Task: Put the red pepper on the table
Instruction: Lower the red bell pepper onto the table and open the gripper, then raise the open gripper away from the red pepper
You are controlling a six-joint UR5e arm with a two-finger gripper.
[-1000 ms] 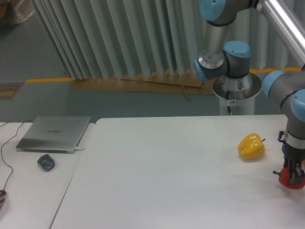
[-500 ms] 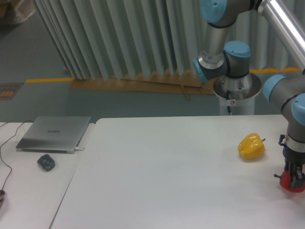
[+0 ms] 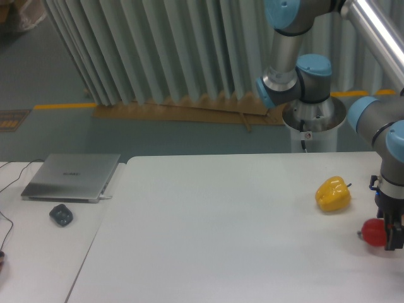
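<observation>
At right table edge, claw open beside red pepper, pepper protruding leftward.

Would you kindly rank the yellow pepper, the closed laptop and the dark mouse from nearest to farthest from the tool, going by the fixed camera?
1. Glossy yellow bell pepper: just up and left of the tool.
2. Closed silver laptop: far left, on the side desk.
3. Small dark mouse: farthest left, in front of the laptop.
</observation>
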